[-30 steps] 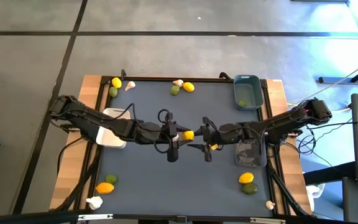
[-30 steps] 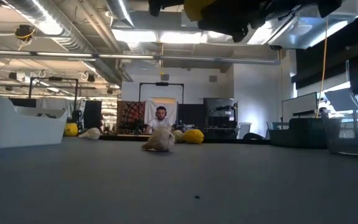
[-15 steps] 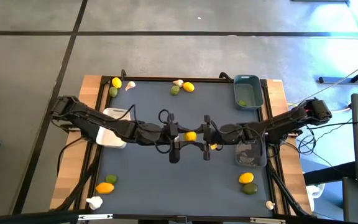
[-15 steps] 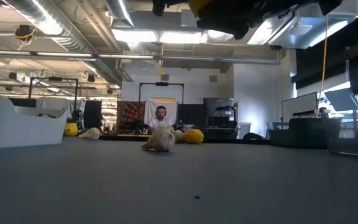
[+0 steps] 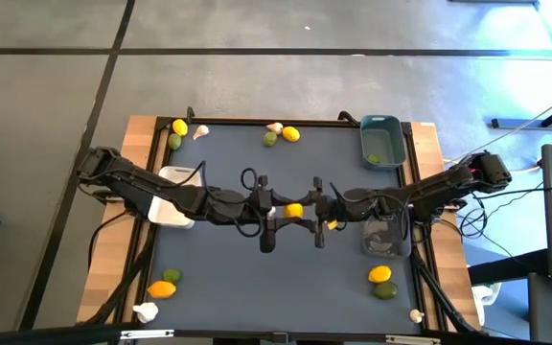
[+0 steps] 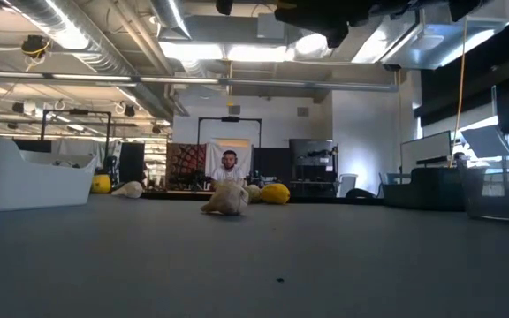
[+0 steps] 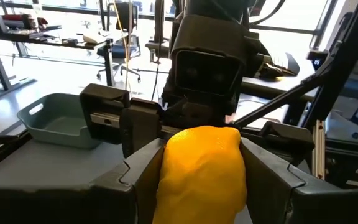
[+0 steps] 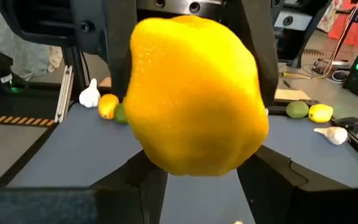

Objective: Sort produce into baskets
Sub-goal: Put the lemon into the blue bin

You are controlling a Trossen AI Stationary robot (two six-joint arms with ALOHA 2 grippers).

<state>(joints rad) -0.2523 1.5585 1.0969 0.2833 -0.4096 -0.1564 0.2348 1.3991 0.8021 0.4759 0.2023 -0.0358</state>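
A yellow lemon (image 5: 293, 210) hangs above the table's middle, between my two grippers, which face each other. My left gripper (image 5: 282, 209) comes from the left and is shut on it. My right gripper (image 5: 308, 212) comes from the right and is open. Its fingers (image 8: 272, 177) stand on either side of the same lemon (image 8: 197, 93); I cannot tell whether they touch it. The white basket (image 5: 172, 198) lies under my left arm, the dark grey basket (image 5: 387, 237) under my right arm. The blue-grey basket (image 5: 382, 139) at the far right holds a lime (image 5: 374, 159). My left gripper pinches the lemon's two opposite sides (image 7: 166, 177) between its two fingers (image 7: 138, 180). The fingers lie level and come from the table's left side. The lemon is lifted clear of the table and sticks out past the fingertips toward my right gripper.
Lemons, limes and garlic bulbs lie in small groups at the far left (image 5: 179, 126), far middle (image 5: 291, 134), near left (image 5: 163, 288) and near right (image 5: 379, 274). In the low view a garlic bulb (image 6: 226, 199) lies mid-table. A person sits in the room beyond.
My right gripper has risen slightly beside the lemon in my left gripper, and its fingers flank it. The lemon has stayed in the air at mid-table, drifting slightly right. In the low view it has passed out of sight.
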